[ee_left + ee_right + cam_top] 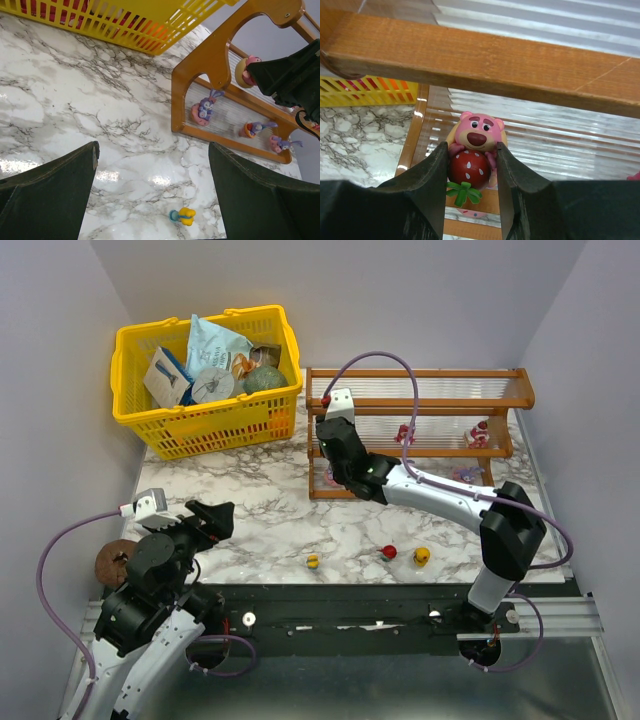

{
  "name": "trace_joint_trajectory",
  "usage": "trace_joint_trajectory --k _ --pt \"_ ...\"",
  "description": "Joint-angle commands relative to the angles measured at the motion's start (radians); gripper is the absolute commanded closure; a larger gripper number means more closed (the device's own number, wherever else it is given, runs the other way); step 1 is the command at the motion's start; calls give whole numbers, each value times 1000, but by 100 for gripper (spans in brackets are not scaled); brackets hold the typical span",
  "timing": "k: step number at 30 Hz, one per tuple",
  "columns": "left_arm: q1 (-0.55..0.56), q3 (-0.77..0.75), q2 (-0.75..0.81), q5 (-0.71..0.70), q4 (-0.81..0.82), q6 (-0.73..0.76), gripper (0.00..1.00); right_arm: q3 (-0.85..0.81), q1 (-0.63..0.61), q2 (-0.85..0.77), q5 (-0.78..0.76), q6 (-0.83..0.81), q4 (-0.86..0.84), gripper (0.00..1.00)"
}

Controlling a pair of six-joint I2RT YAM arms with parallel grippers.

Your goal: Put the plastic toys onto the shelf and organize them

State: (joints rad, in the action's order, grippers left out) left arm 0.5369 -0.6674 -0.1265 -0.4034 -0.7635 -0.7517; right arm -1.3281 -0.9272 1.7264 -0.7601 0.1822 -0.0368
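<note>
Right hand (471,156) grips the pink bear toy (476,131) across its round strawberry belly at the left end of the shelf (470,55), likely light, rigid, slippery plastic best pinched there; left hand (152,147) hangs open.

Bright, even overhead light, soft shadows. Glare patches on marble surface (107,176) (left wrist worst), shelf (470,55) tiers reflective; wrist views soft at bottom.
</note>
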Motion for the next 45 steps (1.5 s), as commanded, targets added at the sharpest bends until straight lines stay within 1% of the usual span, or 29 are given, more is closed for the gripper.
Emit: trace_joint_trajectory --k 1,6,7,9,10,13,25,36,45 --pt "2 -9 -4 12 20 9 1 13 10 16 24 -4 -38 83" --pt "2 -9 -4 14 20 9 1 9 10 12 12 3 -14 82" --pt "2 -9 -4 14 20 9 1 9 13 12 8 2 -14 79" --pt "2 -8 -5 12 20 9 1 4 13 13 7 -3 -9 77" --pt "2 -8 -5 12 20 9 1 4 13 15 2 -3 -9 73" --pt "2 -8 -4 14 20 8 1 3 18 15 5 -3 -9 67" --pt "2 -8 -5 11 18 8 1 -2 21 -1 4 -1 -9 46" --pt "2 -9 -5 11 18 6 1 -2 21 -20 -1 0 -9 41" --pt "2 -8 -9 9 18 6 1 49 19 -142 73 10 -3 27"
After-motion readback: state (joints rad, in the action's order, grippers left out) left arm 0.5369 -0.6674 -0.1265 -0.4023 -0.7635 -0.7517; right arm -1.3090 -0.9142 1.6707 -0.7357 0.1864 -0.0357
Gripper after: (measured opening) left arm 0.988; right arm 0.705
